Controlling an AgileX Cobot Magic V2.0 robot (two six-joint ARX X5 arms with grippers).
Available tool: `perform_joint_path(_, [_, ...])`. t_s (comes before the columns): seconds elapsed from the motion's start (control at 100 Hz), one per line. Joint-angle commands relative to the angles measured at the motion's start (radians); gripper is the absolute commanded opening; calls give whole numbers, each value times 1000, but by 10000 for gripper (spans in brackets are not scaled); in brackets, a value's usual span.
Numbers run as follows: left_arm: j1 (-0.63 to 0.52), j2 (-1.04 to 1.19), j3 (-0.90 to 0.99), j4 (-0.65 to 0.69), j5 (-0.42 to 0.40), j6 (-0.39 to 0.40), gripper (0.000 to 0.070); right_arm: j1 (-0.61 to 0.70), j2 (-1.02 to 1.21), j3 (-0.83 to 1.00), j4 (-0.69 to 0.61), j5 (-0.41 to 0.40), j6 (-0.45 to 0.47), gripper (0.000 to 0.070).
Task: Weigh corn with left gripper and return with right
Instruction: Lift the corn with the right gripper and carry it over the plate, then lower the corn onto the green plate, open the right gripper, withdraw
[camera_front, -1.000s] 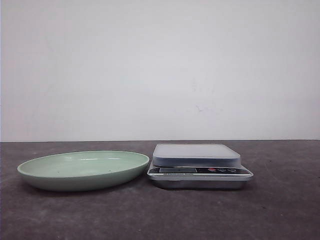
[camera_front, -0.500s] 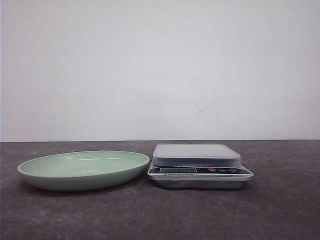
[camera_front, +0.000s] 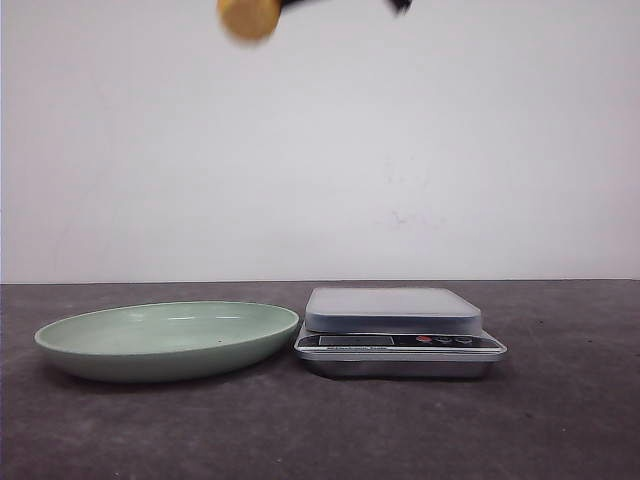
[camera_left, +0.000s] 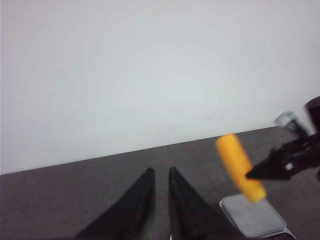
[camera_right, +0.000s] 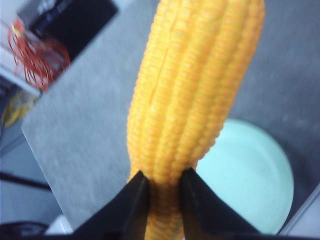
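The corn (camera_right: 195, 85), a yellow cob, is held in the air by my right gripper (camera_right: 160, 175), which is shut on its lower end. In the front view the corn (camera_front: 248, 18) is a blur at the top edge, high above the green plate (camera_front: 165, 325). The left wrist view shows the corn (camera_left: 240, 167) above the scale (camera_left: 252, 217), with the right gripper's dark fingers (camera_left: 272, 167) on it. My left gripper (camera_left: 160, 173) is empty, its fingers almost together, over the dark table. It does not show in the front view.
The silver scale (camera_front: 395, 312) stands just right of the plate on the dark table. The plate (camera_right: 250, 185) lies below the corn in the right wrist view. Red wires (camera_right: 35, 55) and dark gear lie beyond the table edge. A white wall stands behind.
The corn and a bit of the right gripper have come into the top of the front view. Before, only the plate and the scale showed there.
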Motion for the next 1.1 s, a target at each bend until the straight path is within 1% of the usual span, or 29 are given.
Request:
perform_joint_path(0.0, [-8, 9, 22, -57, -2, 3, 0, 18, 50, 18, 5, -5, 12, 0])
perform_joint_path(0.24, [-8, 9, 22, -57, -2, 2, 0, 50, 198, 18, 4, -4, 15, 0])
perform_joint_path(0.5, [-8, 9, 22, -57, -2, 2, 0, 61, 311, 18, -10, -3, 31, 0])
perform_joint_path(0.67, [-8, 9, 22, -57, -2, 2, 0, 62, 360, 18, -15, -2, 40, 0])
perform_joint_path(0.86, [-8, 9, 22, -57, -2, -1, 0, 62, 410, 18, -14, -4, 90, 0])
perform_joint_path(1.07, [-8, 9, 21, -57, -2, -6, 0, 62, 427, 18, -23, -2, 97, 0])
perform_joint_path(1.09, [-8, 9, 21, -57, -2, -10, 0, 63, 427, 18, -19, -3, 97, 11])
